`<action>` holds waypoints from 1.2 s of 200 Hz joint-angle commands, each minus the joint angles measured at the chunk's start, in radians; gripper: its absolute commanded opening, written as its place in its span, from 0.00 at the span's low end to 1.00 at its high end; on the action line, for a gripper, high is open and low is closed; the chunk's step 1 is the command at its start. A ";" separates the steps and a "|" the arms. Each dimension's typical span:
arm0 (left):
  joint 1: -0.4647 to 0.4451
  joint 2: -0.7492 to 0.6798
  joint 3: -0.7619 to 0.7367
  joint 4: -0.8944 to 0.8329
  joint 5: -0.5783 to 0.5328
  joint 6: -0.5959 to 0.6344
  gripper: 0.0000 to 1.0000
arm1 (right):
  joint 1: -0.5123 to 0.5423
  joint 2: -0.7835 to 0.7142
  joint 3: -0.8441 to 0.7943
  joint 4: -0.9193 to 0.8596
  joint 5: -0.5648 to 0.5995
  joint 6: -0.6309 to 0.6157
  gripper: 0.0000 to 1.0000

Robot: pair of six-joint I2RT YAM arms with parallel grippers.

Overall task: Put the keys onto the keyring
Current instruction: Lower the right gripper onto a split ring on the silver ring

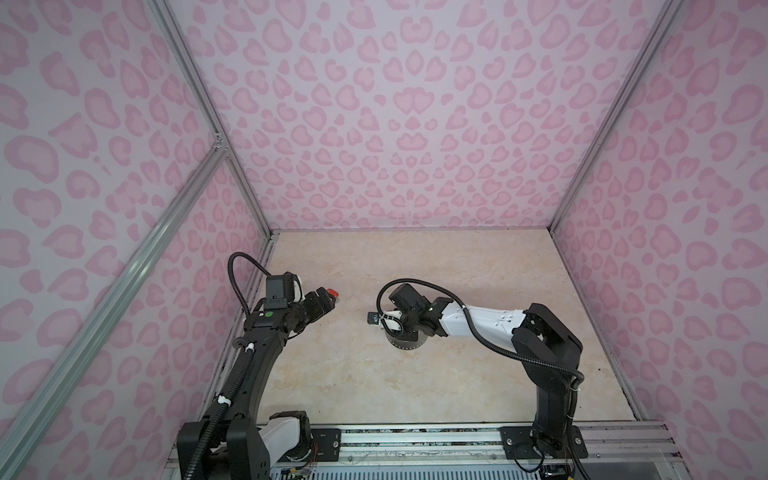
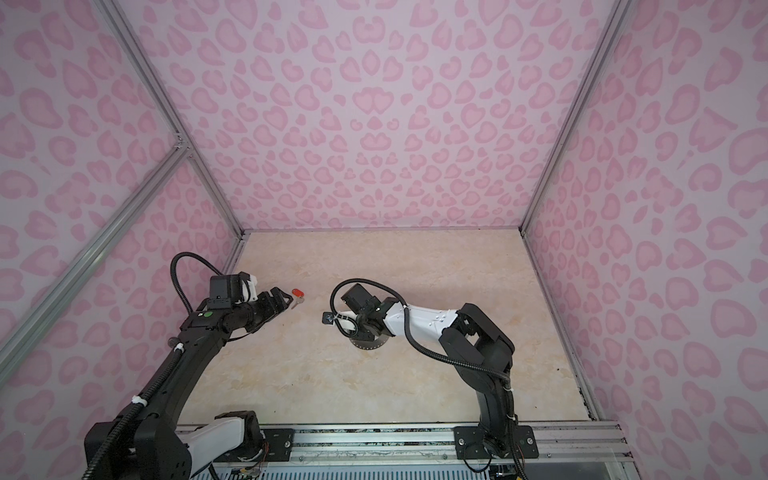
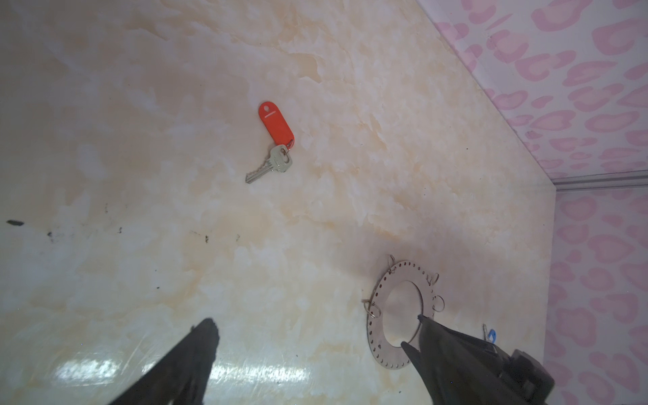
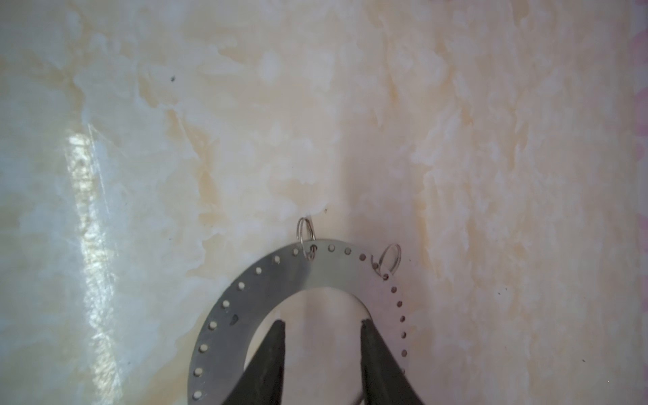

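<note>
Barely started: red-tag key [image 3: 270, 164] and blue-tag key [image 3: 491, 335] lie on desk, off keyring [image 4: 315, 270]; left gripper [image 3: 314, 319] wide, empty; right gripper [image 4: 322, 321] narrow over ring hole, gripping nothing.

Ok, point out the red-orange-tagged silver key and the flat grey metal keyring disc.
Silver metal key with red-orange oval plastic tag [image 3: 277, 163]: left wrist view, on the key's head.
Flat grey metal keyring disc [image 4: 336, 271]: right wrist view, on the flat band inside the rim holes.

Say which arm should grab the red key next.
Left, likely. Its open left gripper faces the red key lying ahead, nothing held. The right gripper is down at the keyring, farther from that key.
</note>
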 commanded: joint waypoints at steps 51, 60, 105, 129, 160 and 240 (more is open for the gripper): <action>0.012 -0.007 -0.001 -0.030 -0.012 0.043 0.89 | 0.004 0.101 0.100 -0.077 -0.062 -0.088 0.34; 0.014 -0.003 0.000 -0.034 -0.016 0.052 0.89 | 0.003 0.109 0.109 -0.080 -0.063 -0.090 0.34; 0.020 0.015 0.025 -0.054 -0.018 0.067 0.88 | 0.004 0.148 0.137 -0.073 -0.028 -0.095 0.31; 0.021 0.019 0.034 -0.058 -0.016 0.072 0.87 | 0.003 0.164 0.147 -0.070 -0.013 -0.101 0.29; 0.021 0.024 0.042 -0.064 -0.015 0.080 0.86 | 0.004 0.170 0.151 -0.052 -0.008 -0.098 0.25; 0.021 0.035 0.039 -0.057 -0.015 0.101 0.85 | 0.004 0.177 0.157 -0.050 -0.026 -0.100 0.14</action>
